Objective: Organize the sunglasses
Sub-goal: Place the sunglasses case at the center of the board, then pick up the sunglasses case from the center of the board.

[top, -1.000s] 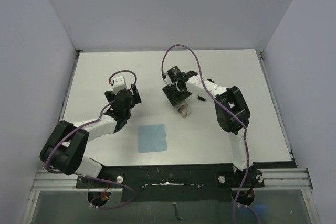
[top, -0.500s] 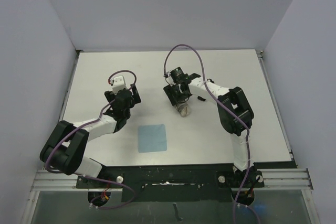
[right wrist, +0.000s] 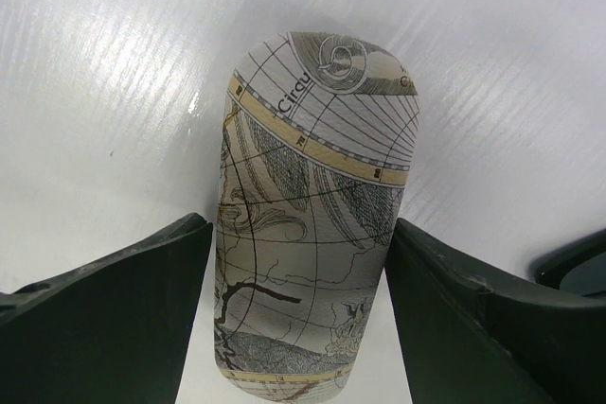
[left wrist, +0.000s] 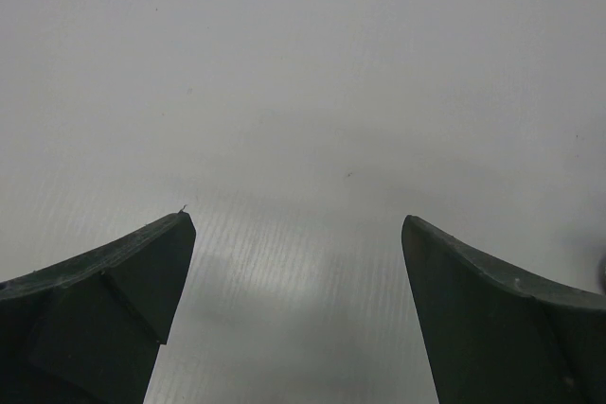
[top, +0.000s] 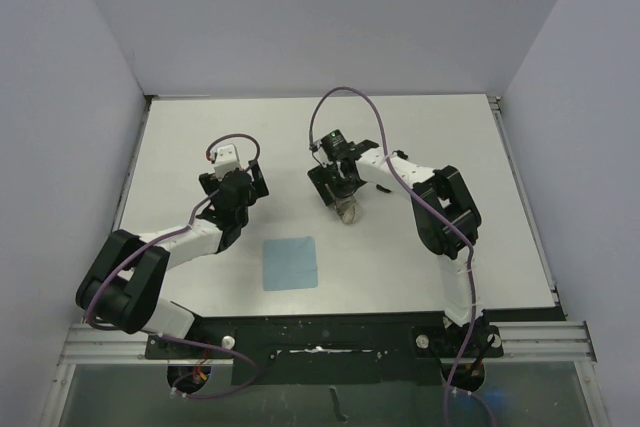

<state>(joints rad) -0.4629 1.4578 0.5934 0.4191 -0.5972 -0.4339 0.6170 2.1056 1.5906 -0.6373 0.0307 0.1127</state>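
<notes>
Black sunglasses [right wrist: 579, 273] cut off at corner, map-print case [right wrist: 312, 224] between right fingers [right wrist: 114, 319], can't tell if gripped, left fingers [left wrist: 104, 300] spread, empty

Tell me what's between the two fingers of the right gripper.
A glasses case with an old-map print lies there, lengthwise between the fingers of the right gripper. The right wrist view shows it plainly.
</notes>
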